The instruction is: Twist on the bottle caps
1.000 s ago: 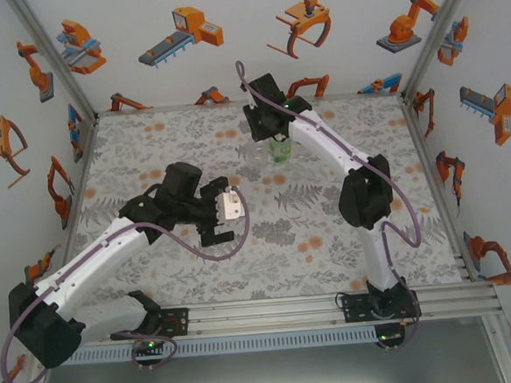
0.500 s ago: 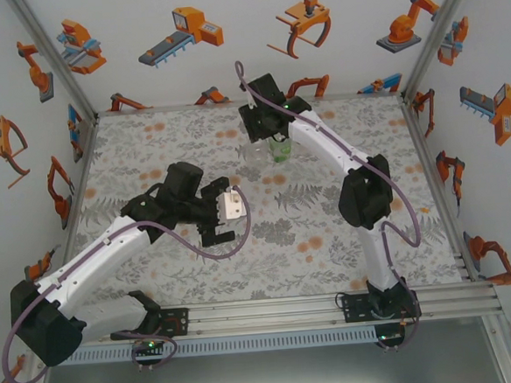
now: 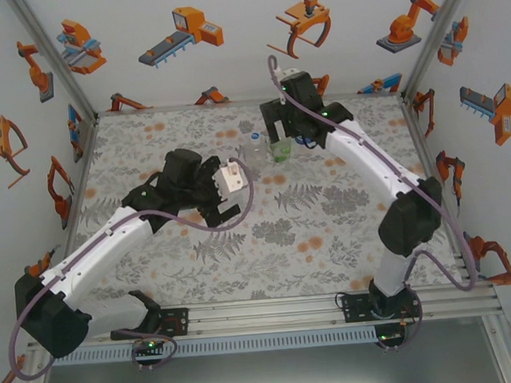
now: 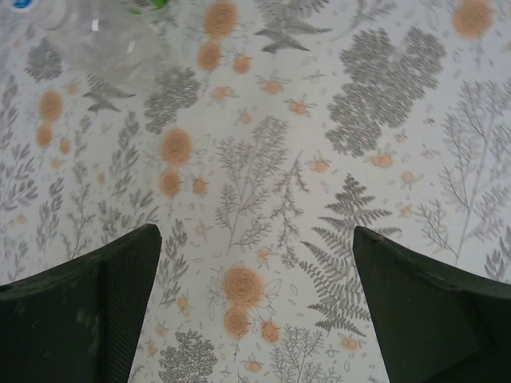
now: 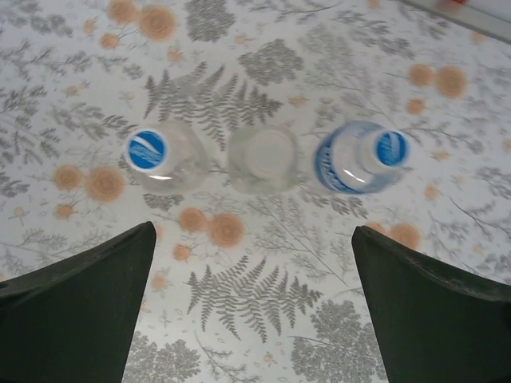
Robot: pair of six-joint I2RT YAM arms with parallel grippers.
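1. As the right gripper (image 5: 251,235) has just let go and drawn back up off the row, its jaws now stand wide with nothing between them. A second ago it was closed down low over the bottles.
2. Landmark: the middle bottle (image 5: 239,175), clear with green markings, upright on the bench (image 5: 263,319). The blue-label bottle (image 5: 339,167) stands just beside it on one side and the third bottle (image 5: 188,163) just beside it on the other, all in one row.
3. Caps: a white cap (image 5: 269,152) sits on the middle bottle, and blue-topped caps (image 5: 148,149) sit on both neighbours.
4. Left gripper (image 4: 255,239): jaws wide and empty, over bare bench on the near side of the middle bottle and apart from it. It has edged closer to the row.
5. Assessment: the release suggests that the last cap has been dealt with. Tightness cannot be confirmed from above. Task judged complete or very nearly so.
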